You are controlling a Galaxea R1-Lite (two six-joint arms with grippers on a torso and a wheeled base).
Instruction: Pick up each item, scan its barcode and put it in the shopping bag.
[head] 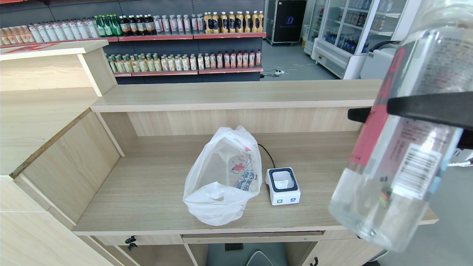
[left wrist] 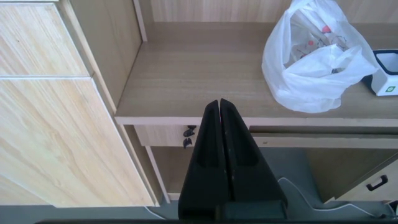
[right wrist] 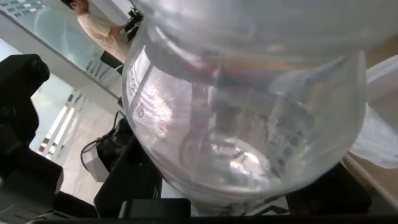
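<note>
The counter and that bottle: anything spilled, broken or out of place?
Nothing stands out. The shopping bag sits open beside the scanner; the right gripper holds the clear bottle tilted, intact.

Left claw [left wrist: 219,121] closed tight, pointing forward and down; right claw [head: 414,109] high, clamped across clear bottle [head: 391,177].

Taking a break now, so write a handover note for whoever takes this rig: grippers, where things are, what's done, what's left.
Right gripper: shut on the bottle, held up near the head camera, to the right of the scanner.
Left gripper: shut, empty, in front of the counter edge, left of the bag.
Bag stands open on the counter, scanner just to its right.
Done: bottle picked up.
Left: turn its barcode to the scanner, scan it, then put it in the bag. Bag contents unclear.
</note>
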